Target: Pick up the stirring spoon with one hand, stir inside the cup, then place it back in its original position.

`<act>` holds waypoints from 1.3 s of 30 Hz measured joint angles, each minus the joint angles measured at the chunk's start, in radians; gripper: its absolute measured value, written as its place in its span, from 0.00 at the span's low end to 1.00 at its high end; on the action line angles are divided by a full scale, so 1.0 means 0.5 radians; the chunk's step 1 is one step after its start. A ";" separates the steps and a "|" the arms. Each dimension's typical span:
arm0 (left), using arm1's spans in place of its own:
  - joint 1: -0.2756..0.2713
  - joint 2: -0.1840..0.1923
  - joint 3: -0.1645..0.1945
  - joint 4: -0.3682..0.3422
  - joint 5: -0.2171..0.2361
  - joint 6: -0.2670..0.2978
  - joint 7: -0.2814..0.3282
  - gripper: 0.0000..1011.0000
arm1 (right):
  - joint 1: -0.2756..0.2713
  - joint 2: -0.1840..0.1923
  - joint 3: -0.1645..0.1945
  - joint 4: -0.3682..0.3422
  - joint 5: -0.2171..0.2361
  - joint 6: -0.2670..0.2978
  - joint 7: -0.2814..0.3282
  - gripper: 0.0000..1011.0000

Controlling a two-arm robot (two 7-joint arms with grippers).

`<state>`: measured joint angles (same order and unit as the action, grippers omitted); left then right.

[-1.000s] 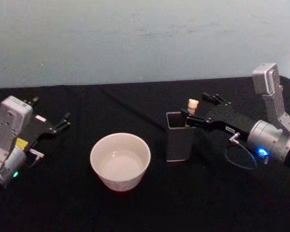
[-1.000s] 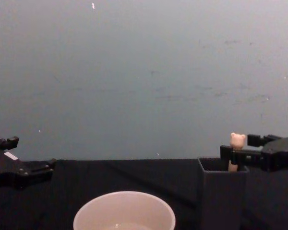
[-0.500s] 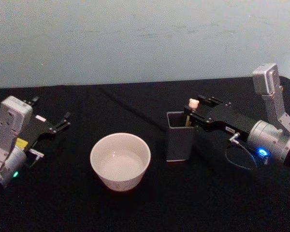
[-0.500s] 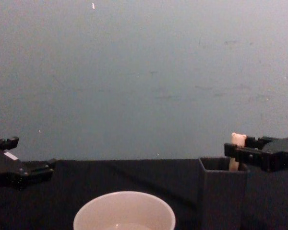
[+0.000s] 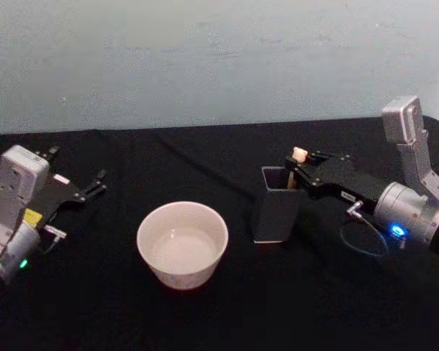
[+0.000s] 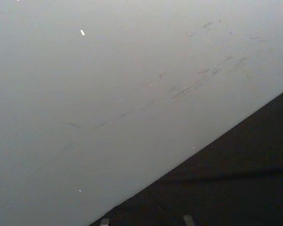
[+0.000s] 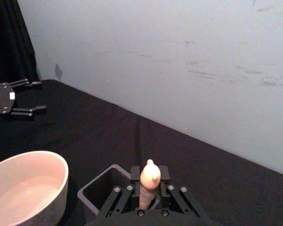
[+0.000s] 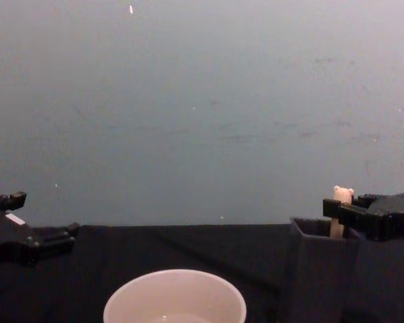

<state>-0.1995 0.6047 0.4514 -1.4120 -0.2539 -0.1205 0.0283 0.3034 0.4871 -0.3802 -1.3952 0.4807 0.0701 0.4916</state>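
Your right gripper (image 5: 297, 167) is clamped on the stirring spoon (image 5: 299, 155) inside the holder (image 5: 276, 216); any sideways drag could topple it. Left gripper (image 5: 77, 164) sits parked left, jaws apart.

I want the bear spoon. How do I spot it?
On the black table, right of the white cup, stands a dark grey holder. The stirring spoon sticks up from it in the right gripper, topped by a pale peach bear head.
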 joint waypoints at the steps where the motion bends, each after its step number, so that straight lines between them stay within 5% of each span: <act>1: 0.000 0.000 0.000 0.000 0.000 0.000 0.000 0.99 | 0.000 0.000 0.000 0.000 0.000 0.000 0.000 0.23; 21: 0.000 0.000 0.000 0.000 0.000 0.000 0.000 0.99 | -0.003 0.001 0.001 -0.007 0.007 0.006 0.009 0.22; 39: 0.000 0.000 0.000 0.000 0.000 0.000 0.000 0.99 | -0.025 0.065 0.051 -0.194 0.260 0.130 0.058 0.22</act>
<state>-0.1995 0.6047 0.4514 -1.4120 -0.2539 -0.1205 0.0283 0.2906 0.5195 -0.3547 -1.4923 0.6107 0.1353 0.5204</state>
